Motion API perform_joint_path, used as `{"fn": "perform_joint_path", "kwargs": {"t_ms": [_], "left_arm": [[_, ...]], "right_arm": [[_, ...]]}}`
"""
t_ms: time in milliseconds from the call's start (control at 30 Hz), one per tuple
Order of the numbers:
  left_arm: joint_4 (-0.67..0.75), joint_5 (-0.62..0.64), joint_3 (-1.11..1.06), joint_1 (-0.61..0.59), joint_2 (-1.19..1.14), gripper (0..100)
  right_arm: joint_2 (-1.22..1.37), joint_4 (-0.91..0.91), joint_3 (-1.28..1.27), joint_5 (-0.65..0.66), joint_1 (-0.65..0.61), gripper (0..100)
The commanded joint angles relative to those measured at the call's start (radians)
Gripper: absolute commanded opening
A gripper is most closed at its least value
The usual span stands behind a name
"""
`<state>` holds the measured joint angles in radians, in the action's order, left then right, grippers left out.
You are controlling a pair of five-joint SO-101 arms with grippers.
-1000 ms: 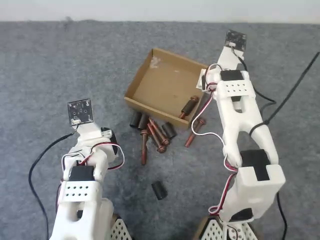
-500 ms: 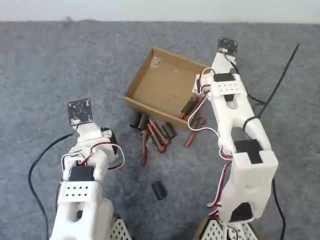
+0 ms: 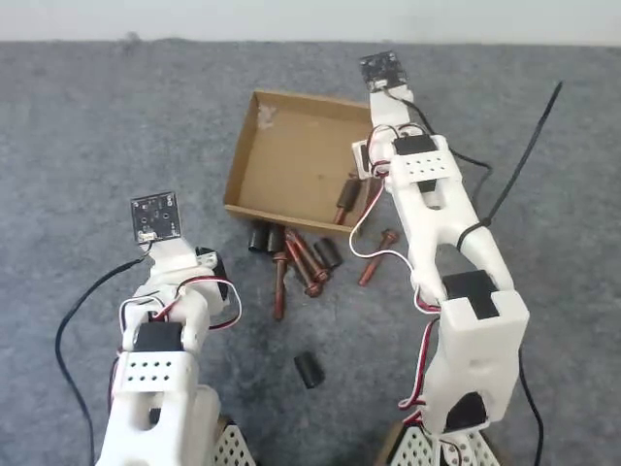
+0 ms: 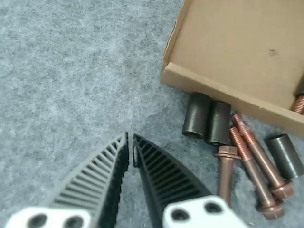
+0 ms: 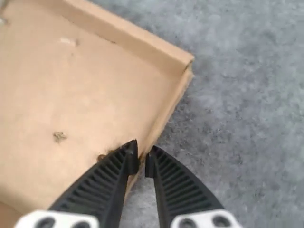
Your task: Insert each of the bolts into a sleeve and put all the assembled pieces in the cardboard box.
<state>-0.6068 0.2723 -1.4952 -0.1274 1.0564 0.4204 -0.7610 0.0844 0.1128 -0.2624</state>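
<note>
The cardboard box (image 3: 286,155) lies at the back of the grey carpet with one bolt-in-sleeve piece (image 3: 346,199) inside, near its right wall. My right gripper (image 5: 141,159) is shut on that wall (image 5: 164,118), one finger inside the box and one outside. Loose copper bolts (image 3: 279,282) (image 3: 307,262) (image 3: 376,254) and black sleeves (image 3: 260,236) (image 3: 330,252) lie just in front of the box. My left gripper (image 4: 130,140) hovers shut and empty over bare carpet, a little short of two side-by-side sleeves (image 4: 195,115) (image 4: 218,122) and the bolts (image 4: 256,156).
One more black sleeve (image 3: 309,369) lies alone on the carpet between the two arm bases. A black cable (image 3: 514,170) trails off to the right of the right arm. Open carpet stretches left of the box.
The right arm swung left, and the cardboard box slid left and turned with it. The bolts, the sleeves on the carpet and the left arm kept still.
</note>
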Motion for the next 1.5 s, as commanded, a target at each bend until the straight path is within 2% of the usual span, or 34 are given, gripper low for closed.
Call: {"fn": "perform_joint_path", "kwargs": {"t_ms": [0, 167, 233, 467, 833, 1033, 1267, 1467], "left_arm": [[0.025, -0.012, 0.005, -0.002, 0.015, 1], [0.025, -0.012, 0.005, -0.002, 0.015, 1], [0.025, -0.012, 0.005, -0.002, 0.015, 1], [0.025, -0.012, 0.007, -0.002, 0.015, 1], [0.025, -0.012, 0.008, -0.002, 0.015, 1], [0.025, -0.012, 0.008, -0.006, 0.015, 1], [0.025, -0.014, 0.008, -0.008, 0.015, 1], [0.025, -0.014, 0.008, -0.008, 0.015, 1]], "right_arm": [[0.012, 0.018, 0.069, 0.074, -0.027, 0.8], [0.053, -0.062, 0.121, 0.107, -0.018, 14.1], [0.054, -0.119, 0.169, 0.107, -0.018, 16.0], [-0.005, -0.433, 0.384, 0.106, -0.025, 4.0], [-0.269, -0.866, 0.373, 0.040, -0.077, 2.1], [-0.479, -0.840, 0.123, -0.011, -0.159, 1.4], [-0.819, -0.670, -0.313, -0.052, -0.272, 1.3], [-1.006, -0.549, -0.684, -0.052, -0.466, 1.6]]}}
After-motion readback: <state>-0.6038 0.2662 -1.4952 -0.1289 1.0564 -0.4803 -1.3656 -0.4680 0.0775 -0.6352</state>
